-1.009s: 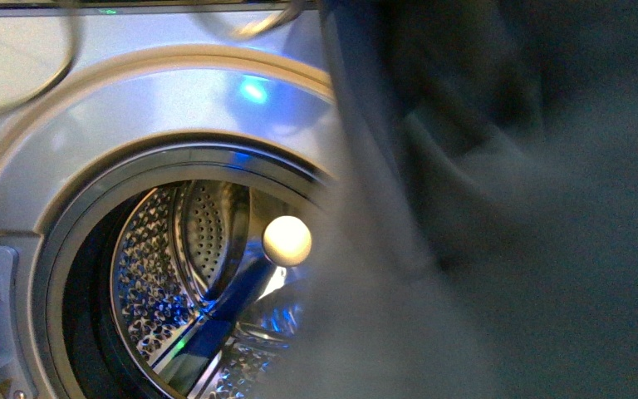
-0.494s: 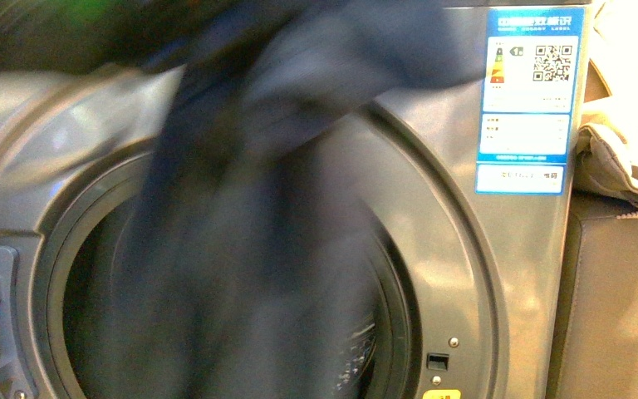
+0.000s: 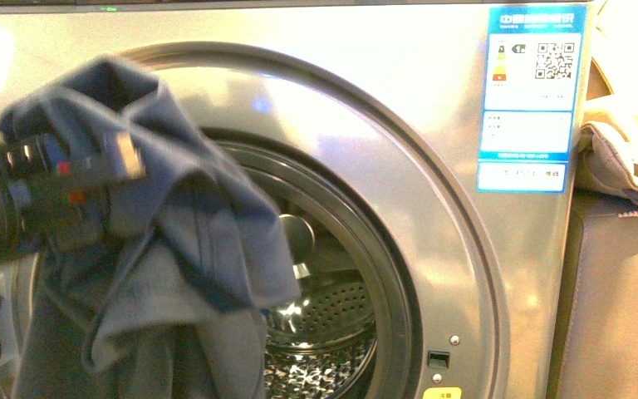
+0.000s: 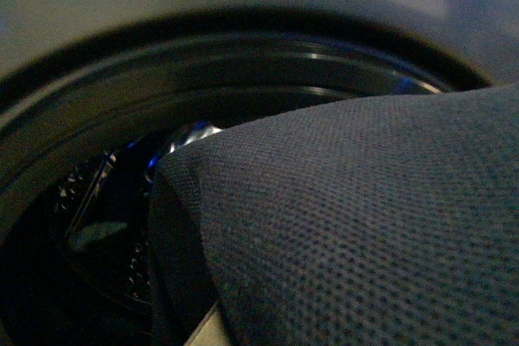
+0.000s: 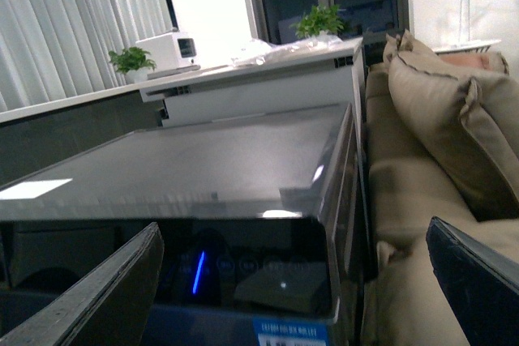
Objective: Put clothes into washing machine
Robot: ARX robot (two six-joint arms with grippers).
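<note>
Jaws of the left gripper cannot be judged spread or closed: only one light-tipped finger of the dark left arm [image 3: 0,208] shows, in front of the cloth at the left of the front view. The clothes [image 3: 183,241] are draped over that arm, from the upper left of the frame down to the bottom edge. They hang in front of the left half of the round port of the washing machine [image 3: 365,75].

Right of the fabric, the open port shows its dark rubber seal [image 3: 382,274] and the perforated steel drum [image 3: 332,332]. A yellow sticker [image 3: 442,393] sits at the bottom edge. The blue-white energy label [image 3: 532,96] is in the upper right of the machine's front. A cream-beige padded fabric [image 3: 623,141] lies at the far right edge, beside the machine.

In the left wrist view the dark woven cloth fills the right and lower part of the frame. The curved seal and the dim drum are at upper left and left.

In the right wrist view the right gripper [image 5: 292,281] is spread wide, one of its fingers [image 5: 113,281] at the lower left corner and the other at the lower right, with nothing between them. Between them is the machine's dark glossy top, with a small blue light [image 5: 197,271] on its front edge. Tan cushions [image 5: 438,111] fill the right side.
</note>
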